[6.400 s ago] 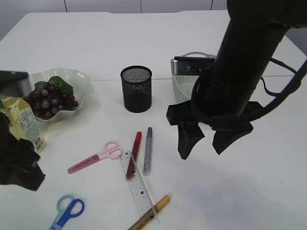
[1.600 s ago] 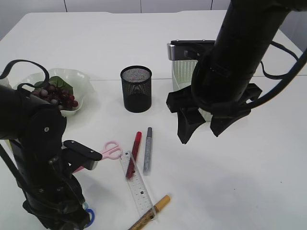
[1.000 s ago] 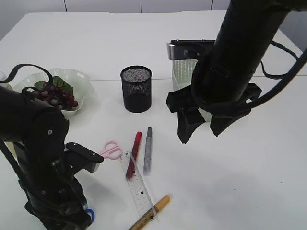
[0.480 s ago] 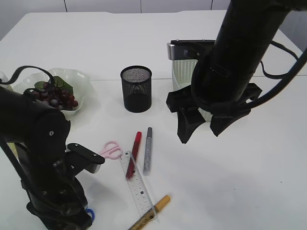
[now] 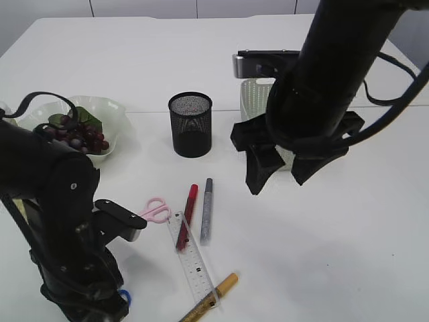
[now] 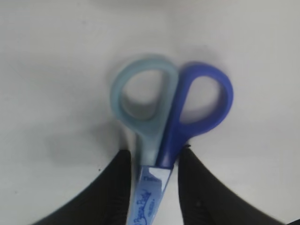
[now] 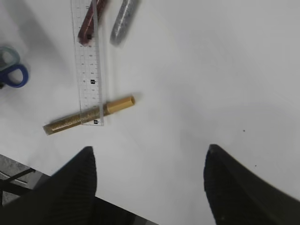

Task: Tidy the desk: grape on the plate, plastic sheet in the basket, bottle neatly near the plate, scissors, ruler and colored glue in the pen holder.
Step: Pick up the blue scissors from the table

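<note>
In the exterior view the left arm hides almost all of the blue scissors from you. In the left wrist view their blades are cut off by the lower edge, and the handles look blurred.

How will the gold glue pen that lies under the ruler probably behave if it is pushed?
The gold glue pen looks round and slim, so it would probably roll. The clear ruler lies across it and would likely shift or tip. It seems light and stiff.
</note>
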Tool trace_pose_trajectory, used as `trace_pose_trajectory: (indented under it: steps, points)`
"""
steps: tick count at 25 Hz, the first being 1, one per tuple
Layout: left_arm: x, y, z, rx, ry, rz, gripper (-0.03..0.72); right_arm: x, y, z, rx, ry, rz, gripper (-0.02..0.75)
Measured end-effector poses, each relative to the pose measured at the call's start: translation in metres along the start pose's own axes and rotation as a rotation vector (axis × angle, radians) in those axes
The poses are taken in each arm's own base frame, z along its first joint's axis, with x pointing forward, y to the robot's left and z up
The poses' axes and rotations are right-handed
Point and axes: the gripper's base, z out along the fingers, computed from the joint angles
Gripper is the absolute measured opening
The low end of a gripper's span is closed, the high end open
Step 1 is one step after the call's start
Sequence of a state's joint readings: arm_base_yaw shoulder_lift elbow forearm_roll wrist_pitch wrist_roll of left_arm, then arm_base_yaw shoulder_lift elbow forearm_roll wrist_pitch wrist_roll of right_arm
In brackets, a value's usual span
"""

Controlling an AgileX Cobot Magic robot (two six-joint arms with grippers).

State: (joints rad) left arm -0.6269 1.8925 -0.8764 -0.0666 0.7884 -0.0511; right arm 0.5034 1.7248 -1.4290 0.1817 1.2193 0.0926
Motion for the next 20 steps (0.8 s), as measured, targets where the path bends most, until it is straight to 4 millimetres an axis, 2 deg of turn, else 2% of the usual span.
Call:
trace_pose_trajectory:
  steps: [9, 20]
  points:
    - [-0.003, -0.001, -0.001, 0.007, -0.028, 0.002, 0.152, -0.012, 0.005, -0.021, -0.009, -0.084, -0.016, 0.524]
    - [-0.007, -0.005, -0.002, 0.053, -0.059, -0.049, 0.143, -0.012, 0.001, -0.022, 0.042, -0.085, -0.032, 0.524]
